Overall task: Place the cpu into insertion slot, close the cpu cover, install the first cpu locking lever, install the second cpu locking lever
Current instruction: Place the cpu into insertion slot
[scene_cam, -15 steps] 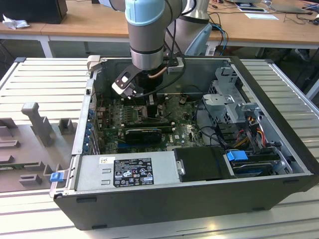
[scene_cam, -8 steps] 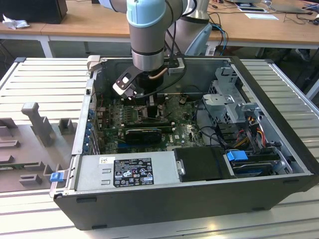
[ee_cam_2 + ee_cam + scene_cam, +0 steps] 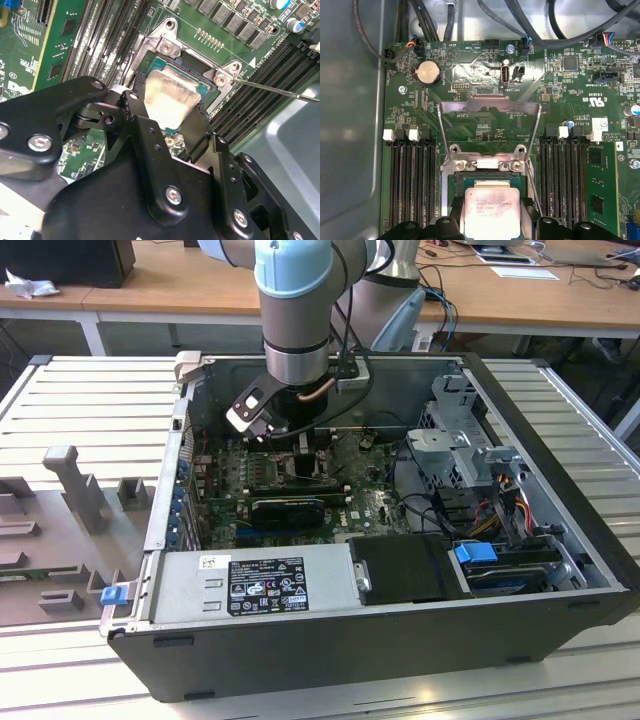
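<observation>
Risk as I read it: gripper fingers pinch the cpu by two edges, right over the insertion slot, cpu cover tipped back beyond the slot, so any tilt or offset could bend contacts.

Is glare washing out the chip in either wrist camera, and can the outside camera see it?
Second wrist view: strong glare whitens the chip. First wrist view: only a mild sheen on the chip, and the open cover shines softly. Exterior view: the arm stands in front of it, and the board nearby is dim.
</observation>
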